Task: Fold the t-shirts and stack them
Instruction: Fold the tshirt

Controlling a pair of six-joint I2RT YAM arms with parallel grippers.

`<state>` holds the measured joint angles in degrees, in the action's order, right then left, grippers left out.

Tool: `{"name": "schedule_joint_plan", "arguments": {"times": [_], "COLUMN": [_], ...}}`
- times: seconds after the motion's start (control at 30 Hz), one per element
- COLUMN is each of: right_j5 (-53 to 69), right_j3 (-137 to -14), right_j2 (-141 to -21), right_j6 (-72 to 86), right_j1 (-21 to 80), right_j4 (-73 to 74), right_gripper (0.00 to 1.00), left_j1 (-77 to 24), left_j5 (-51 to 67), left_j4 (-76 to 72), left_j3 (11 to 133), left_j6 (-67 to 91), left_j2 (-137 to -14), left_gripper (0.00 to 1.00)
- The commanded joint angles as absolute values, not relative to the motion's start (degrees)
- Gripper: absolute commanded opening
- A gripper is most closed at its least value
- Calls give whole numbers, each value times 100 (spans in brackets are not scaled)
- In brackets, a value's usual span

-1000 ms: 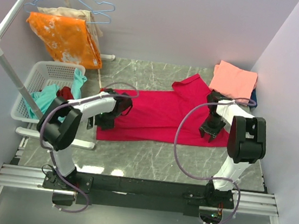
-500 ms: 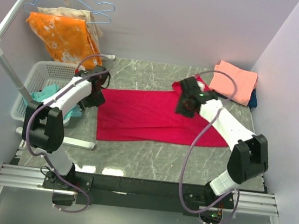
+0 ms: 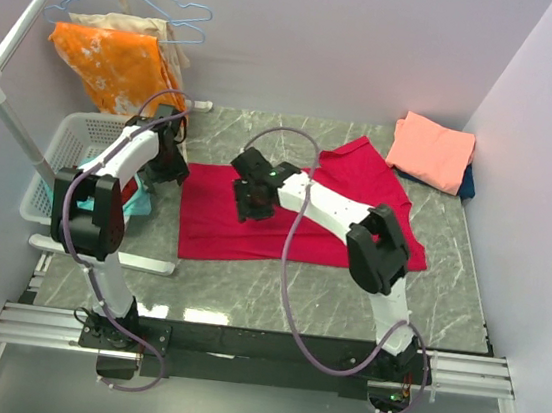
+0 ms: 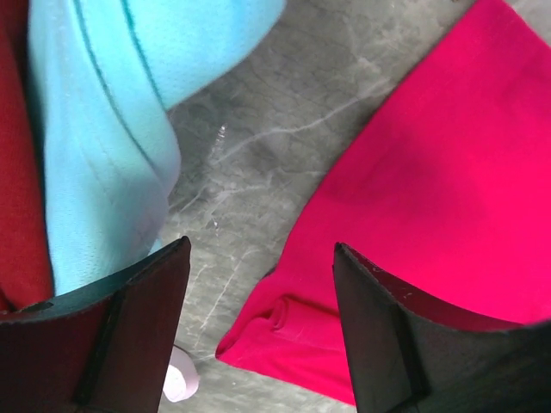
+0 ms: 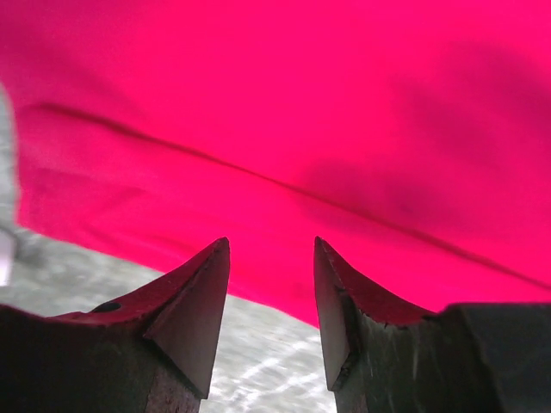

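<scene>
Mostly flat, smooth crimson t-shirt [image 3: 242, 238]

Left arm [image 3: 126, 160]: reaches forward along the left side, elbow bent.
Left gripper [image 4: 261, 249]: points down, jaws wide apart, empty.
Right arm [image 3: 329, 203]: stretches leftward across the middle.
Right gripper [image 5: 271, 245]: jaws partly apart, empty.

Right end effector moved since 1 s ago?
Yes. The right end effector has swept left across the red t-shirt, away from the folded pink t-shirt and toward the basket.
</scene>
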<state>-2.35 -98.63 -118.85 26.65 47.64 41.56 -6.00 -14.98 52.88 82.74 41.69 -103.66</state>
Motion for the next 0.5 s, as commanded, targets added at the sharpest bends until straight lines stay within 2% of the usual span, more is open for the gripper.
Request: {"name": "schedule_joint_plan", "arguments": {"times": [0.0, 0.2, 0.47], "right_j5": [-27, 149, -264], "right_j3": [-10528, -10933, -11065], "right_j2": [-12084, -12533, -12779], "right_j6": [2549, 2347, 2021], "right_j1": [4825, 5026, 5563], "right_j4": [4341, 4614, 4895], "right_gripper": [51, 50, 49], "left_j1": [-598, -598, -562], "left_j5": [-1160, -1309, -1336], "left_j4": [5107, 5194, 5282], "left_j3": [8385, 8271, 8604], "left_j6": [3762, 3586, 3849], "left_j2": [-10187, -10178, -10590], "left_gripper": [73, 72, 72]}}
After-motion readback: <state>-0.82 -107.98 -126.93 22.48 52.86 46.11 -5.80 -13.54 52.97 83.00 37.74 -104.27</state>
